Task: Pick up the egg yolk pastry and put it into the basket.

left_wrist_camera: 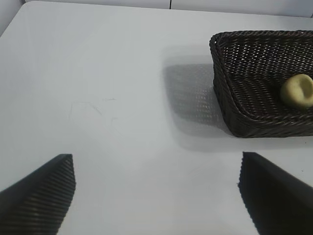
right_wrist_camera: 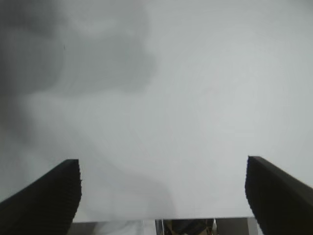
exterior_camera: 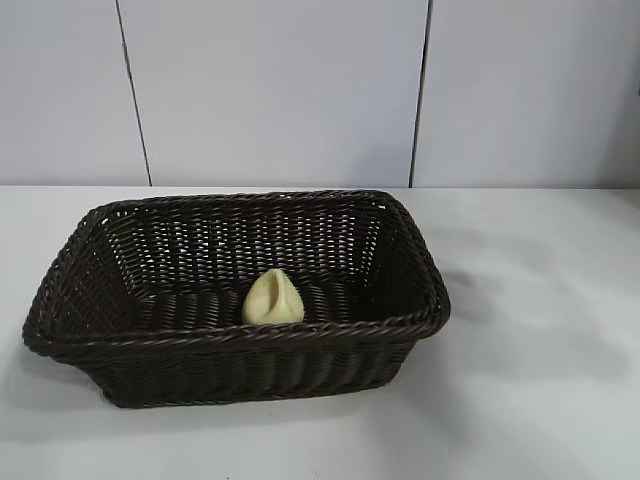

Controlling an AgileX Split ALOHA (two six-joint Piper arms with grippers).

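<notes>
Since the pastry (exterior_camera: 273,298) is already lying inside the basket (exterior_camera: 100,215), the task is looking finished, with nothing left but for the arms to be resting clear. The pale round pastry is sitting on the basket's woven floor, close against the near wall and tipped up on its edge. The dark basket is standing on the white bench (exterior_camera: 540,400).

Neither arm is showing in the exterior view. In the left wrist view, the left gripper (left_wrist_camera: 156,188) is hanging over bare bench with its jaws spread wide and holding nothing; the basket and pastry (left_wrist_camera: 297,90) are lying well apart from it. The right gripper (right_wrist_camera: 164,193) is likewise standing wide open and empty over bare bench, with neither basket nor pastry in its view.
</notes>
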